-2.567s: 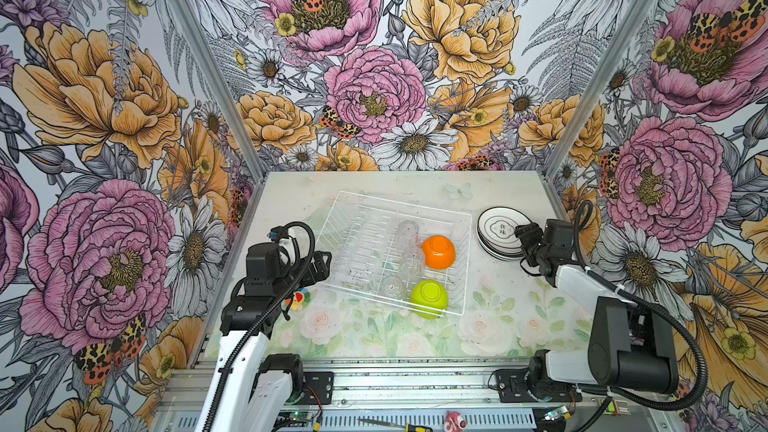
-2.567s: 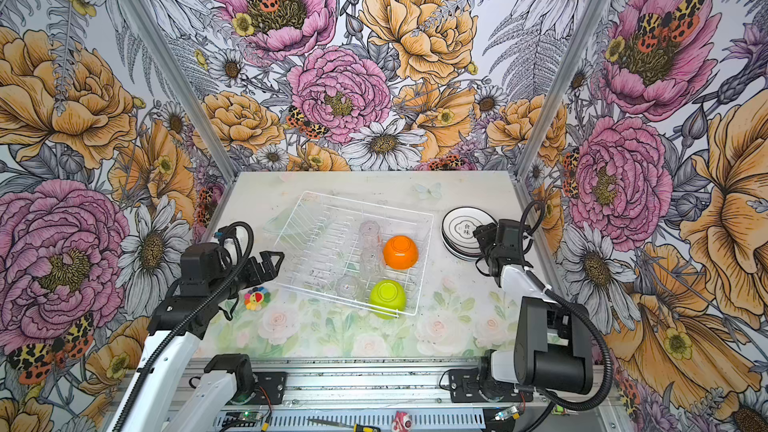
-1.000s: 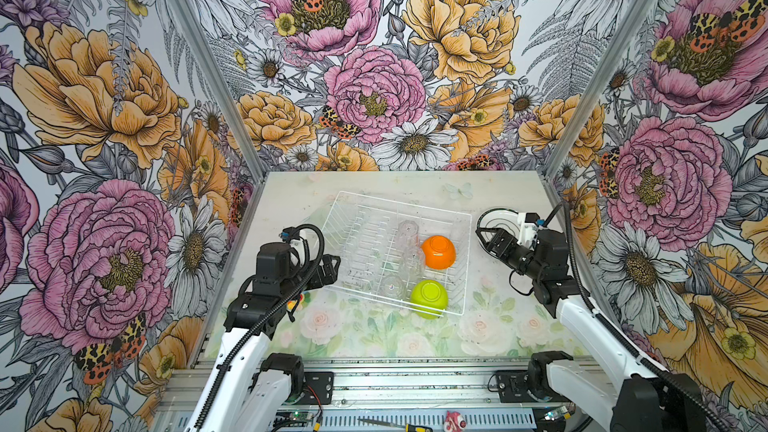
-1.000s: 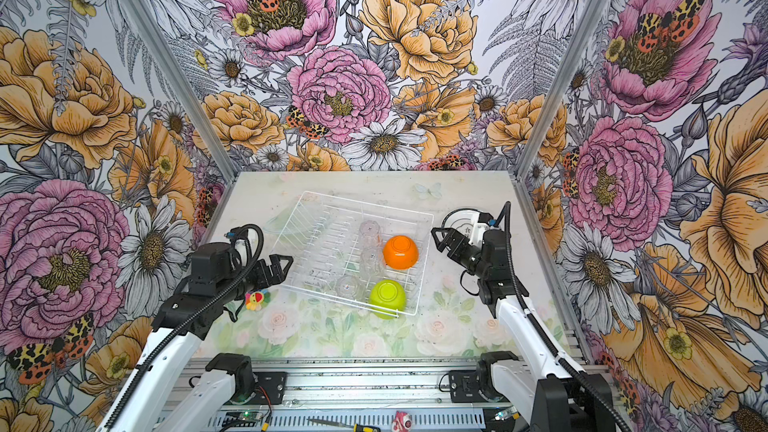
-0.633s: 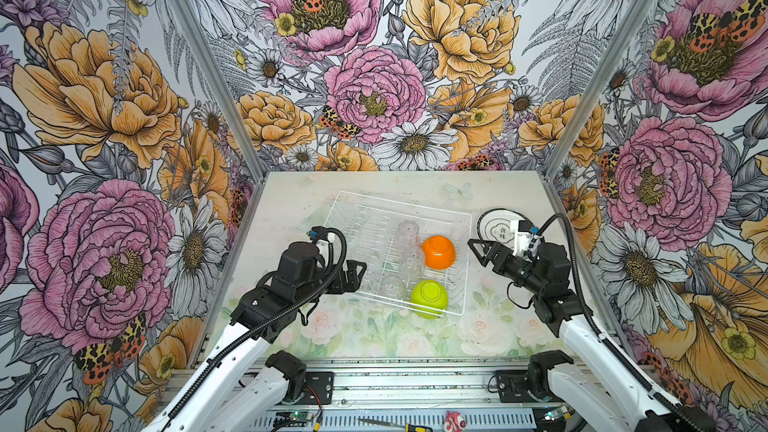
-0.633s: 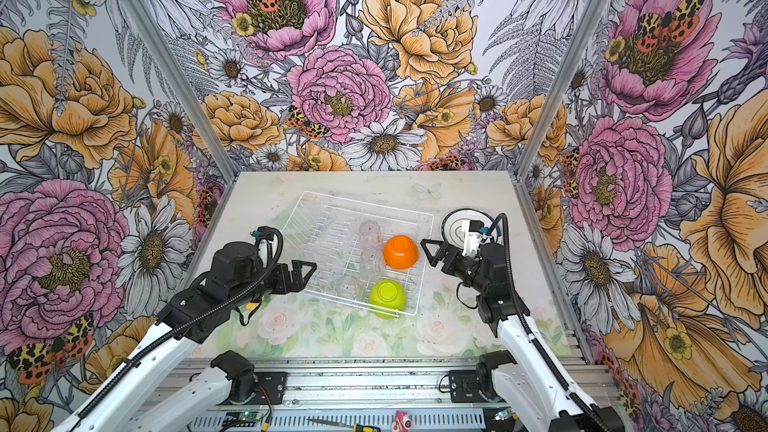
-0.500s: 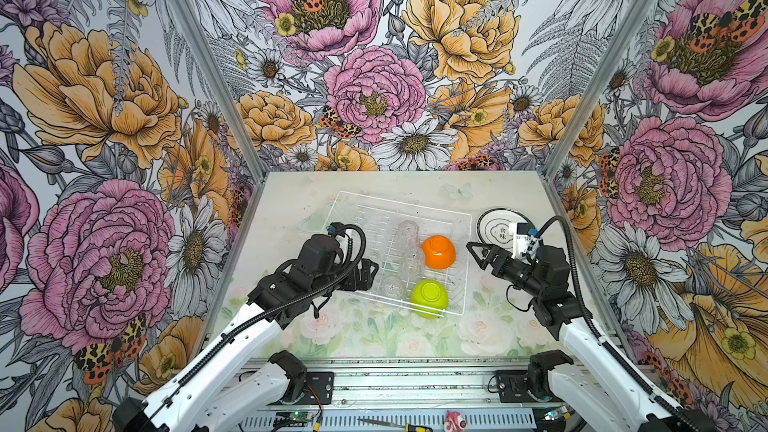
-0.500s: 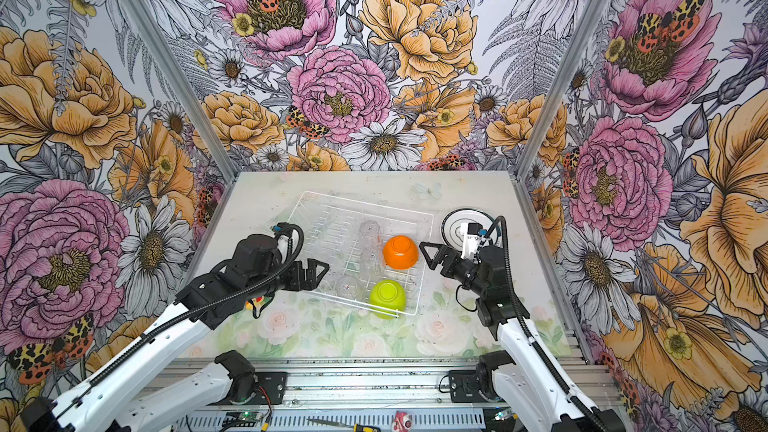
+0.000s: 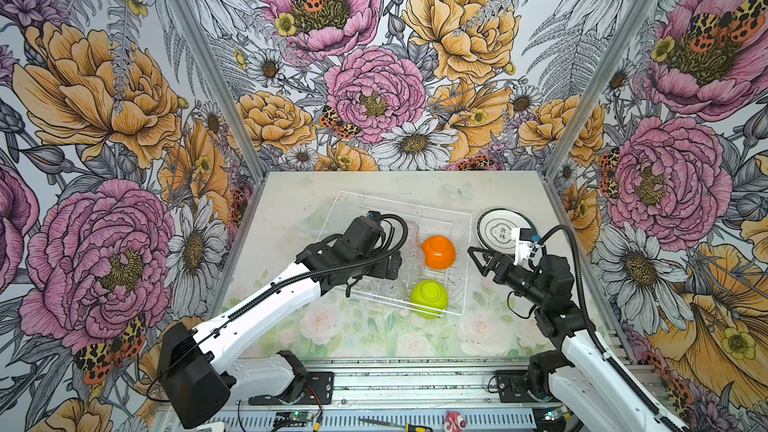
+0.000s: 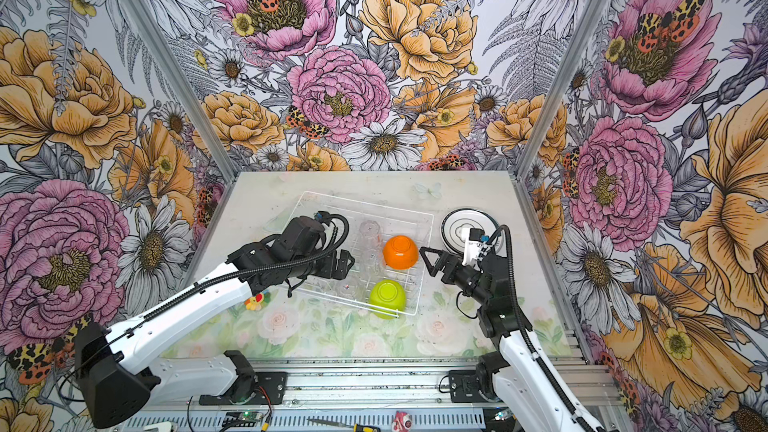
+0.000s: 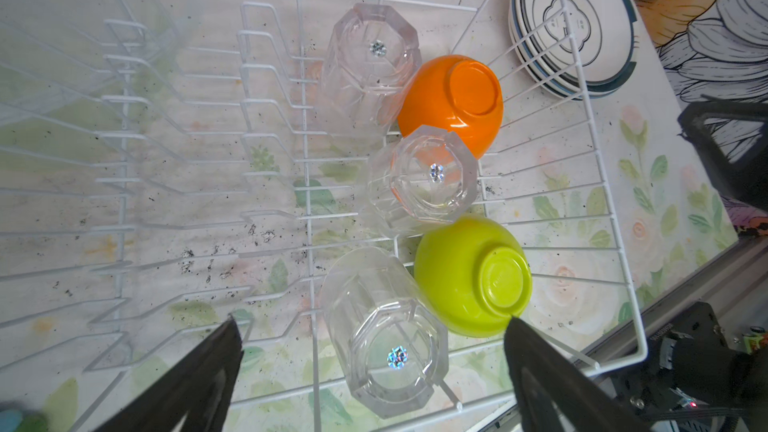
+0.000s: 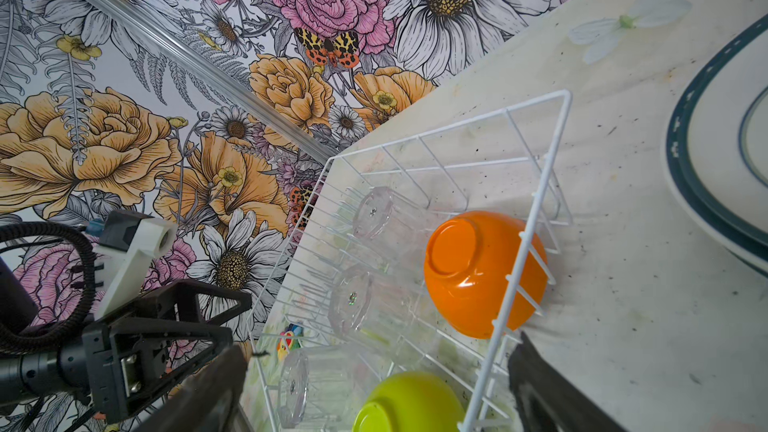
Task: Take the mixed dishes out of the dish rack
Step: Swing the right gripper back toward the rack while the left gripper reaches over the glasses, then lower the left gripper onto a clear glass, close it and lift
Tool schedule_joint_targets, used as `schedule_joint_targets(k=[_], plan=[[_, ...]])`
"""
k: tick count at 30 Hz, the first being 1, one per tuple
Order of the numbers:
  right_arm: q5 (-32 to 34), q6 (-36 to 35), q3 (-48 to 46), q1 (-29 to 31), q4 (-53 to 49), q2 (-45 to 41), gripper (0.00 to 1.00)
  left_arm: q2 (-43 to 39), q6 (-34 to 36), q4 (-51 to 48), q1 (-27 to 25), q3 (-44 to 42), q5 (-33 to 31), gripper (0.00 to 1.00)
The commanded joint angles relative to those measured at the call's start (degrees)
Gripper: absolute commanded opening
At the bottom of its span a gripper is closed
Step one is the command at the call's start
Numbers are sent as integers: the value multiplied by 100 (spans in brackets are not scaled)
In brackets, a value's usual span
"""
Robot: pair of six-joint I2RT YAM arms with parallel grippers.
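L pincer (image 11: 372, 326), wide apart & empty, has swung in over the dish rack (image 9: 407, 202) above the clear cups (image 11: 395, 351), orange bowl (image 9: 438, 251) & green bowl (image 9: 428, 297) still inside, while R pincer (image 9: 482, 261), also apart, left the plates (image 9: 500, 228) on the bench (image 9: 374, 182), so prob. cups next.

You are flanking the dish rack (image 10: 374, 204).
Your left gripper (image 10: 341, 264) is hovering beside its clear cups (image 10: 370, 229); your right gripper (image 10: 432, 263) is pointing at the orange bowl (image 10: 400, 252).

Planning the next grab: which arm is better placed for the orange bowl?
Probably right: the right hand, open, hovers at the rack edge beside the orange bowl; the left hand sits over the cups.
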Motion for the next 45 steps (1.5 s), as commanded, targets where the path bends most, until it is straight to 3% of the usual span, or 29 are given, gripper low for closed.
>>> schedule_joint_targets(k=[1,15,31,39,45], plan=[[112,61,-135,66,247,-189,99,493,179,-9,-120,357,-247,99],[374,277,-397,101,2,-1125,98,2416,375,-95,-366,1763,-441,99],[510,518,-550,112,-44,-1484,97,3513,576,-318,-436,2405,-1035,97],[545,595,-693,112,-46,-1641,97,3632,612,-384,-444,2441,-1222,80],[528,604,-741,112,-72,-1691,97,3444,710,-461,-430,2432,-1338,61]])
